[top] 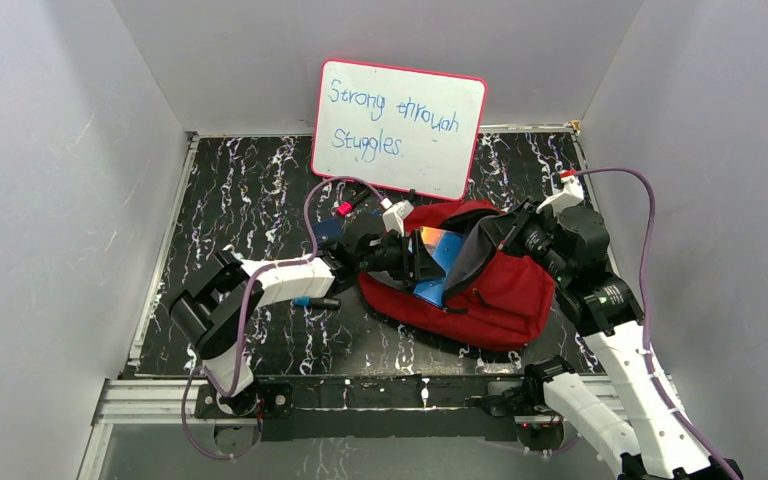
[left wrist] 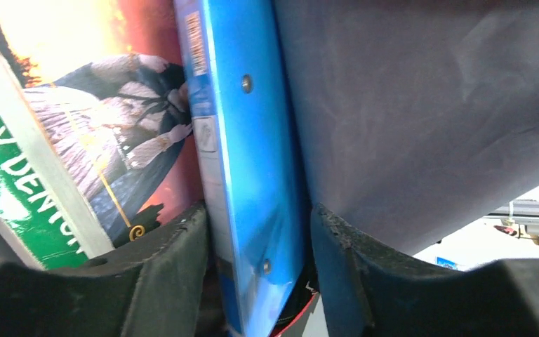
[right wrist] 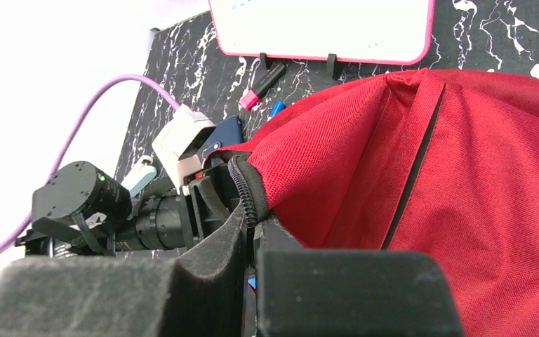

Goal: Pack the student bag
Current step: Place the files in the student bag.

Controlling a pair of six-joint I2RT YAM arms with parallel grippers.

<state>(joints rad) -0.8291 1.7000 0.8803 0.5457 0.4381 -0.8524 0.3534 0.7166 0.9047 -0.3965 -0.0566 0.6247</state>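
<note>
Item: student bag [top: 500, 295], red fabric with black zipper edging and straps, lying on its side on the black white-veined table [top: 250, 200], mouth gaping toward the left arm's side. Inside the bag mouth: one blue folder [left wrist: 245, 154], glossy with rivets, standing on edge against the grey lining [left wrist: 428, 105]. Beside the folder, on the side away from the lining, is one book [left wrist: 112, 140], its cover showing a robed figure on an orange sky and a green band with white lettering. At the bag mouth: left gripper [left wrist: 260, 217], its fingers standing part-way apart on either side of the blue folder. A thin dark gap shows between the folder and the finger nearer the lining, so the folder is not clamped. At the bag's raised rim, on the far right side: right gripper [right wrist: 249, 217], fingers pinched narrow on the black zipper edge, holding the red flap up. Just behind the bag: whiteboard [top: 400, 125], pink-rimmed and upright, with blue handwriting. Behind and left of the bag: one pink-capped marker [top: 343, 208], lying flat. Left of the bag, beside the left forearm: one blue-tipped pen [top: 315, 302].
</note>
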